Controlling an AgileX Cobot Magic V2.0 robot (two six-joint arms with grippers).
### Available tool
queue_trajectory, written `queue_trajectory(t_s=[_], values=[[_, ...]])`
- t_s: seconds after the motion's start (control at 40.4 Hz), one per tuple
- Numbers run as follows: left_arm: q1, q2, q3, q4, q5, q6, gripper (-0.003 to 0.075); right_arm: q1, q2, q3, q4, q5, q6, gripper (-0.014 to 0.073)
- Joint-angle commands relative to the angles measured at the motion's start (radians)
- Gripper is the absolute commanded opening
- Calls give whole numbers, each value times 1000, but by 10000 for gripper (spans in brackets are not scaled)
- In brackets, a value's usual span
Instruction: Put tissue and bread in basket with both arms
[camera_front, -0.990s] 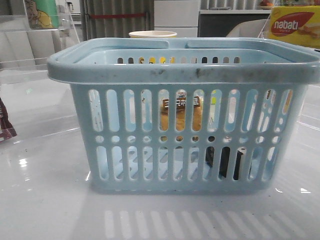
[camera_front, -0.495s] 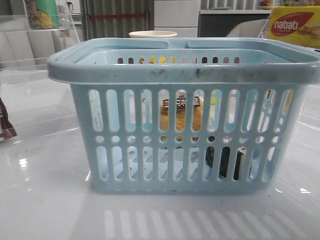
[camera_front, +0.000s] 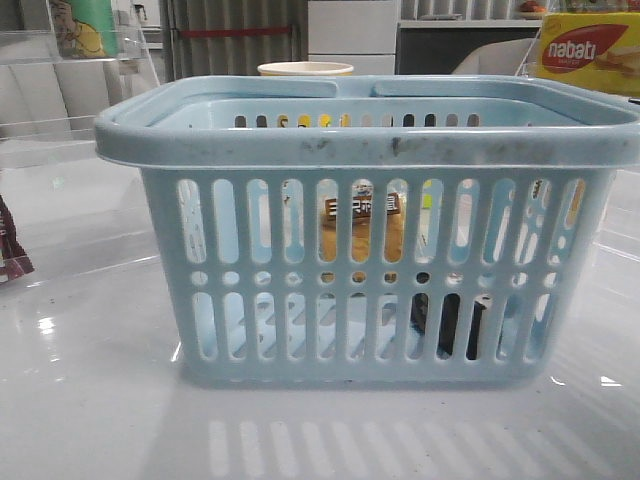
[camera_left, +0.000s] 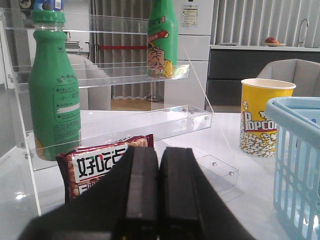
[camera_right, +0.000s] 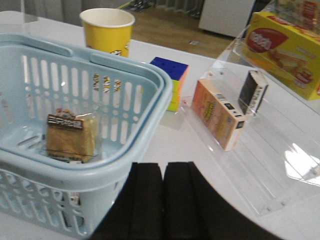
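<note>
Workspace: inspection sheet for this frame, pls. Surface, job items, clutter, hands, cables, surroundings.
Surface: glossy white table, some dark specks.
Job's things: bread inside the basket, leaning on its far wall; a dark pack, likely the tissue, low in the basket behind the front slots.
Clutter: popcorn cup beside the basket; snack packet, green bottles on a clear shelf; coloured cube, orange box, yellow nabati box.
Hands: left hand shut, empty; right hand shut, empty, just outside the basket.
Cables: some on the floor behind the table, one yellow.
Surroundings: cabinets, a counter, a chair behind.
</note>
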Motion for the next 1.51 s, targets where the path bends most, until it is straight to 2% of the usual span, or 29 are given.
queue_trajectory(t_s=[0.0, 0.248, 0.545, 1.114, 1.188, 1.312, 1.387, 1.486], values=[[0, -18, 5, 0, -89, -5, 93, -39, -94, 80, 20, -153, -8, 57], [0, -17, 5, 0, -89, -5, 93, -80, -274, 289, 20, -245, -8, 57], [0, -17, 5, 0, -89, -5, 93, -81, -368, 425, 21, -319, -8, 57], [0, -17, 5, 0, -89, -5, 93, -83, -368, 423, 2, -342, 3, 57], [0, -17, 5, 0, -89, -5, 93, -83, -368, 423, -100, -376, 101, 57], [0, -17, 5, 0, -89, -5, 93, -83, -369, 423, -302, -451, 380, 57], [0, -17, 5, 0, -89, -5, 93, -83, -369, 423, -351, -475, 492, 57], [0, -17, 5, 0, -89, -5, 93, -83, -369, 423, -351, -473, 522, 57]])
